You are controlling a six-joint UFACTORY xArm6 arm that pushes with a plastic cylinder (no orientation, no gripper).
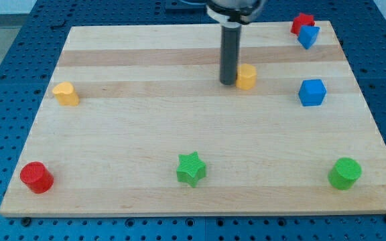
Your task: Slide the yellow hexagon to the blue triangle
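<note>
My tip [228, 82], a bare rod with no claw and so holding nothing, touches the view's-left side of the yellow hexagon [246, 77], a stubby upright block with no clear long axis or heading, still well apart from the blue triangle [307, 36] beyond it toward the view's top right, so most of the slide remains, I judge.

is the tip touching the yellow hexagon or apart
Touching, as far as shows: my tip sits against the yellow hexagon on its left side, no gap visible.

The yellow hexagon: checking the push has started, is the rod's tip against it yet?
Touching, as far as the camera view shows: my tip sits flush against the yellow hexagon on its view's left side, no board visible between them.
</note>
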